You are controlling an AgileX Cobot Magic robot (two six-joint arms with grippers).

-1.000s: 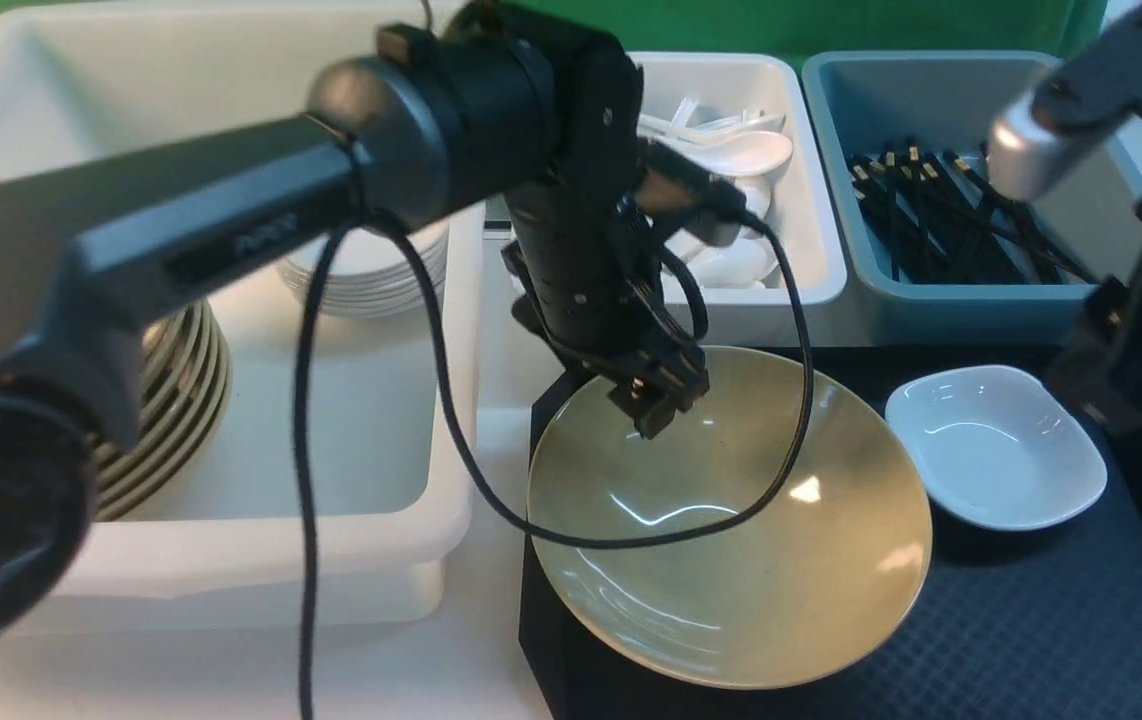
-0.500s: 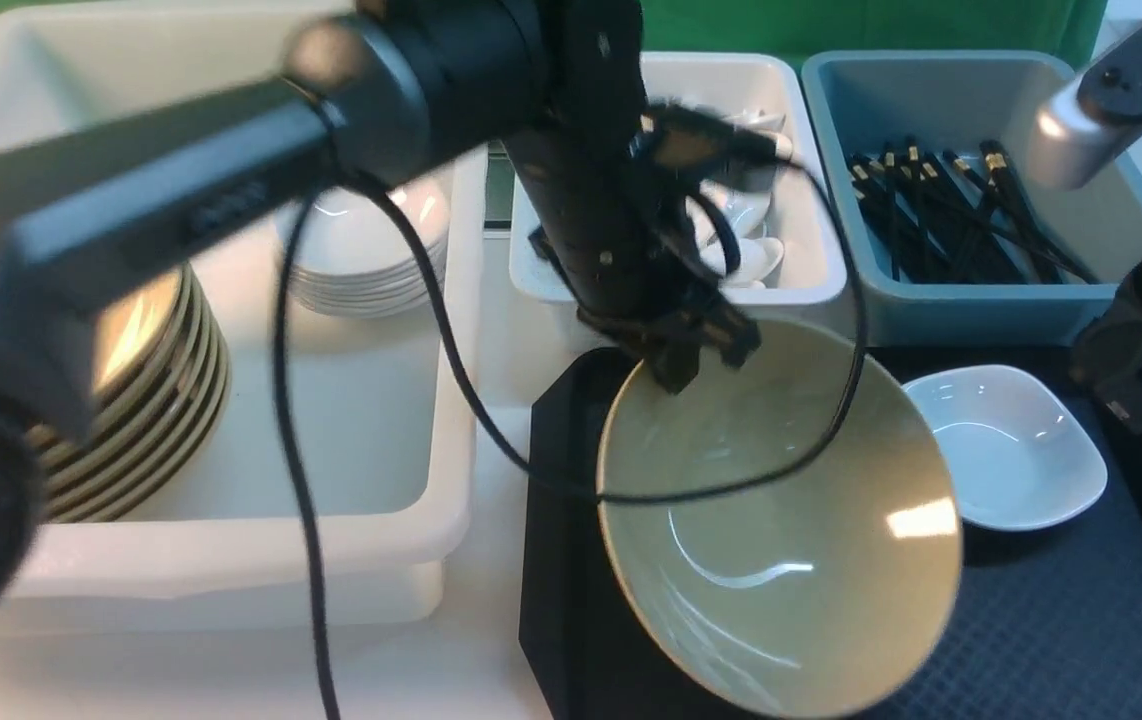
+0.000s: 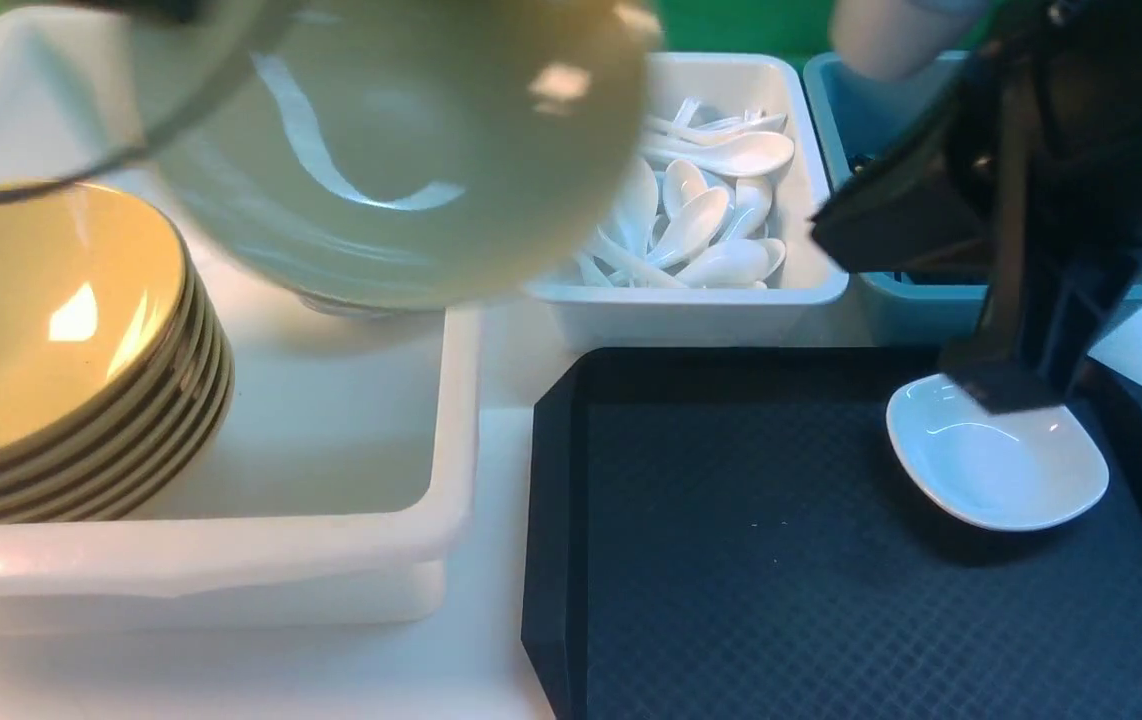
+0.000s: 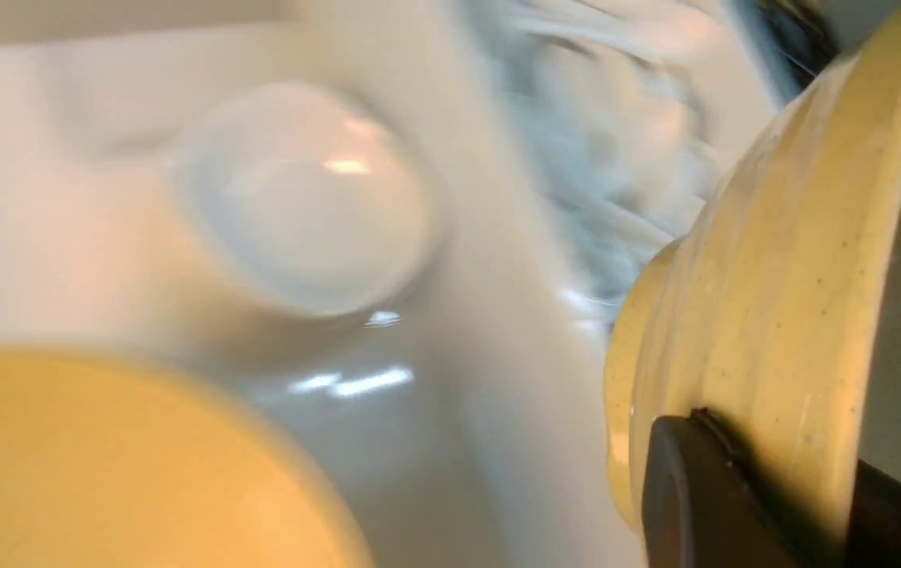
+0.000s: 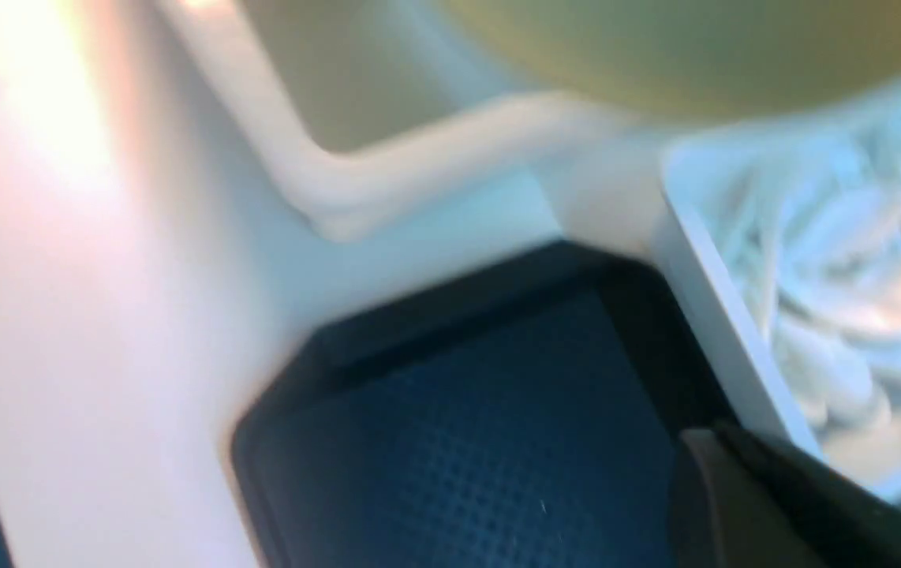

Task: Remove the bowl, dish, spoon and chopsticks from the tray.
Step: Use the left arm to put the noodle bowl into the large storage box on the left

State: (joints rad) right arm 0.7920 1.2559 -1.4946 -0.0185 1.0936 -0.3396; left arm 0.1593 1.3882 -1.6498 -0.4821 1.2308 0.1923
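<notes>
Noted the bowl (image 3: pixel 401 150) aloft and tilted at top centre-left of frame, over the white tub (image 3: pixel 331 540), rim clamped in the left end effector (image 4: pixel 801 505). Saw the dish (image 3: pixel 1001 470) resting at right of the tray (image 3: pixel 731 560), close to its far rim. Found the right end effector (image 3: pixel 1006 390) at the dish's far edge; its jaws were shut. Logged open textured floor across tray's left and centre. Recorded stacked bowls (image 3: pixel 41 330) at tub's left wall.
</notes>
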